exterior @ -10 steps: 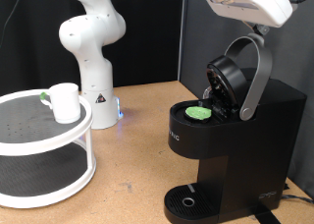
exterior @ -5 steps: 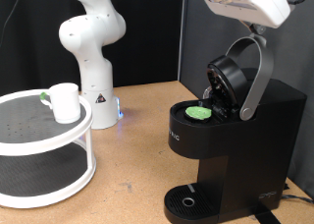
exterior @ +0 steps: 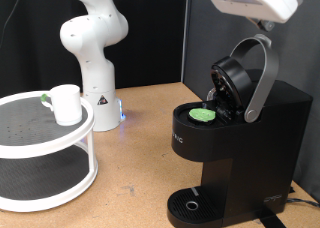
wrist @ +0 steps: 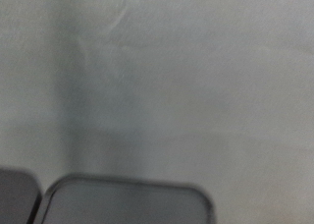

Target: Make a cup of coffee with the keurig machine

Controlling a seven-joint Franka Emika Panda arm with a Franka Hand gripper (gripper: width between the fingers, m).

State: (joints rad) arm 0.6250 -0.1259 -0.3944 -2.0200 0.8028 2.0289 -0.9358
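White two-tier round rack (exterior: 45, 148) sits at the table's (exterior: 140, 138) left edge, with the cup (exterior: 66, 104) on its top shelf, upright, a small green bit just beside it. White robot base (exterior: 92, 48) stands behind the rack near the table's back edge. The keurig machine (exterior: 245, 148) occupies the table's right front corner, lid handle (exterior: 258, 78) raised, chamber open with a green-topped pod (exterior: 204, 115) seated inside; drip tray (exterior: 192, 205) bare. The hand (exterior: 255, 2) hangs above the machine, at the exterior view's top, touching nothing; fingers together. Wrist view is a grey blur with a dark rounded edge.
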